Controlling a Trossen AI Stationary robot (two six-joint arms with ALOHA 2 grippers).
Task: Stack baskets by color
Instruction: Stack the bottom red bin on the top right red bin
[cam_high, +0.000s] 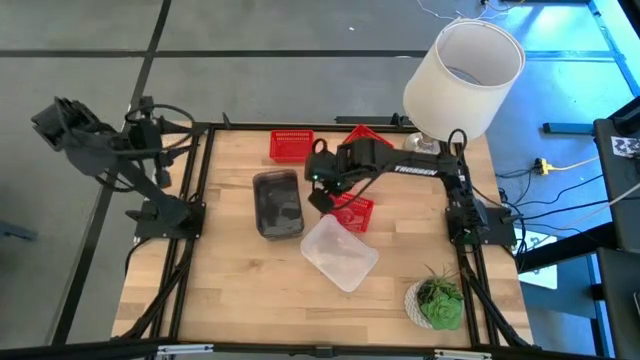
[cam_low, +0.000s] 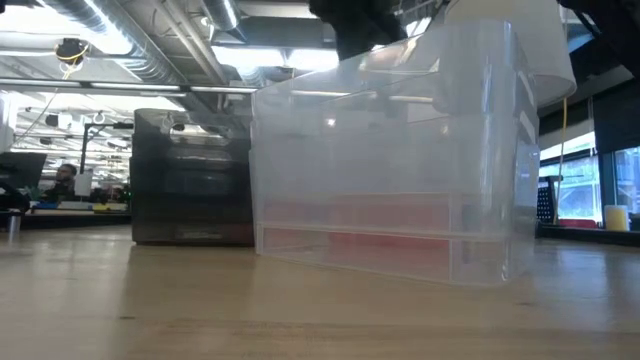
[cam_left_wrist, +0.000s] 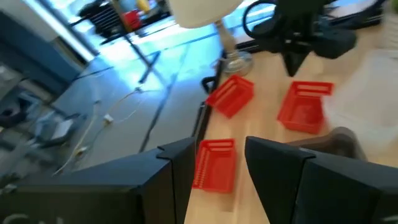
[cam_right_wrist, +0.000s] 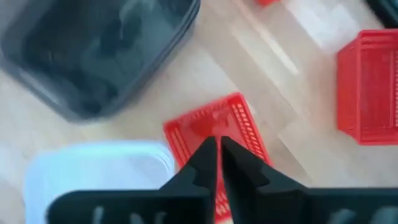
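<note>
Right gripper (cam_right_wrist: 217, 146) I see pinched nearly closed over the red mesh basket (cam_high: 351, 212) mid-table, beside the smoky grey basket (cam_high: 277, 203) and clear basket (cam_high: 339, 252); left gripper (cam_high: 55, 120) waits off-table, partly open.

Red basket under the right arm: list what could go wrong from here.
1. The right pincer has its fingers nearly together over the red basket; whether they hold its wall is unclear, so a lift may come up empty.
2. The clear basket lies right beside it and could get nudged.
3. The grey basket is also near, leaving the arm little room to swing.
</note>
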